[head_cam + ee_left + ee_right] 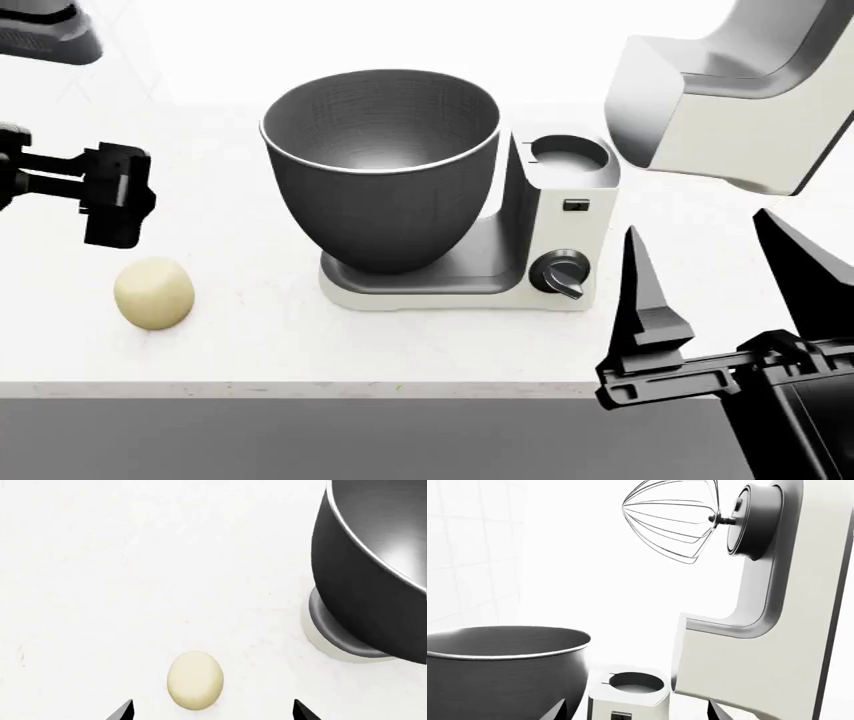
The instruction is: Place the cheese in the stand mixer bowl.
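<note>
Looking from the near edge of the white counter point(267, 350) toward the back, the right gripper point(721, 290) comes first, at the near right corner, its two dark pointed fingers point(647, 300) standing well apart with nothing between them. On the opposite side, close to the near left corner, the cheese point(154, 292) lies on the bare counter top, a pale cream egg-shaped lump resting on its side, apart from everything else. Just behind it hangs the left gripper point(114, 195), dark and blocky; in the left wrist view only its two black fingertips point(123, 711) show, spread wide with the cheese point(195, 680) just ahead of them and untouched, so this gripper too is spread and holding nothing.

Farther back, around the middle of the counter, sits the stand mixer bowl point(380, 170), deep, dark grey, with a thin light rim, tapering to a narrow foot seated in the grey cradle of the white mixer base point(441, 290). What shows of its inside is bare metal, though the very bottom is hidden by the near wall. To its right rises the white mixer column point(567, 200), with a black knob point(561, 272) on its front face.

The mixer head point(721, 90) is tilted up and back toward the far right corner. In the right wrist view a wire whisk point(670, 520) hangs from it, clear of the bowl point(500, 675) and well above the rim.
</note>
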`<state>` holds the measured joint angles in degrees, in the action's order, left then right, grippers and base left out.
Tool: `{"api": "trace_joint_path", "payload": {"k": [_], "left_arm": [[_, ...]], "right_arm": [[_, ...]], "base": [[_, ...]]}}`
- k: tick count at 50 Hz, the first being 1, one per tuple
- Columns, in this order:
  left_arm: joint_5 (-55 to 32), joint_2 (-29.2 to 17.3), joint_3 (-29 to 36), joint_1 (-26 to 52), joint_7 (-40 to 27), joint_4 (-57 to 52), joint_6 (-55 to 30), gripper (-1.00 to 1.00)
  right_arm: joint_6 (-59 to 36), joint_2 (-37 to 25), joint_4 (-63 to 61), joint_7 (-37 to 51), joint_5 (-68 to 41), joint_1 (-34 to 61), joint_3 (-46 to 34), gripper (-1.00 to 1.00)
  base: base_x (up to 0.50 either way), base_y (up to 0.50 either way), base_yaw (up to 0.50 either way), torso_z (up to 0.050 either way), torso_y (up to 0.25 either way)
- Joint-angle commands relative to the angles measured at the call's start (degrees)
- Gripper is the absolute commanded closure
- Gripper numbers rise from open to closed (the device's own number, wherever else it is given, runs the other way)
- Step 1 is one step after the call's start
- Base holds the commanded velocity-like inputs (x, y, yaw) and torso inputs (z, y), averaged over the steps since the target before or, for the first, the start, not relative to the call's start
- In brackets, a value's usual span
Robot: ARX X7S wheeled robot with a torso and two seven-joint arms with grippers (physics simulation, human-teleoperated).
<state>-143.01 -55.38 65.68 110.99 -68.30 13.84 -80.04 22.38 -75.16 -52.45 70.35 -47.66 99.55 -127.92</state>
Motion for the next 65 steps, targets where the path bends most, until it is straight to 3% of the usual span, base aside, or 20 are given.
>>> {"api": "trace_joint_path", "payload": {"k": [1, 21, 41, 65], "left_arm": [[8.93, 1.19, -2.76, -5.07, 5.41, 1.51, 0.34, -1.00], [24.10, 3.13, -4.82, -14.66, 18.40, 4.09, 3.22, -1.00], [25.66, 2.59, -3.42, -15.73, 18.27, 4.62, 3.52, -1.00], [34.61, 4.44, -2.65, -20.12, 26.98, 6.83, 7.46, -1.00]], "right_arm": [[0.86, 0.01, 0.53, -0.45, 0.10, -0.73, 0.13, -1.00], [3.08, 1.42, 2.89, -0.67, 0.36, -2.80, 0.49, -1.00], [3.98, 1.01, 3.24, -1.08, 1.07, -4.05, 0.67, -1.00], [5.60, 2.28, 5.30, -1.29, 1.38, -6.37, 0.91, -1.00]], "base": [[0.00, 0.00, 0.00, 0.000, 0.000], [0.00, 0.00, 0.00, 0.000, 0.000], [0.00, 0.00, 0.00, 0.000, 0.000], [0.00, 0.00, 0.00, 0.000, 0.000]]}}
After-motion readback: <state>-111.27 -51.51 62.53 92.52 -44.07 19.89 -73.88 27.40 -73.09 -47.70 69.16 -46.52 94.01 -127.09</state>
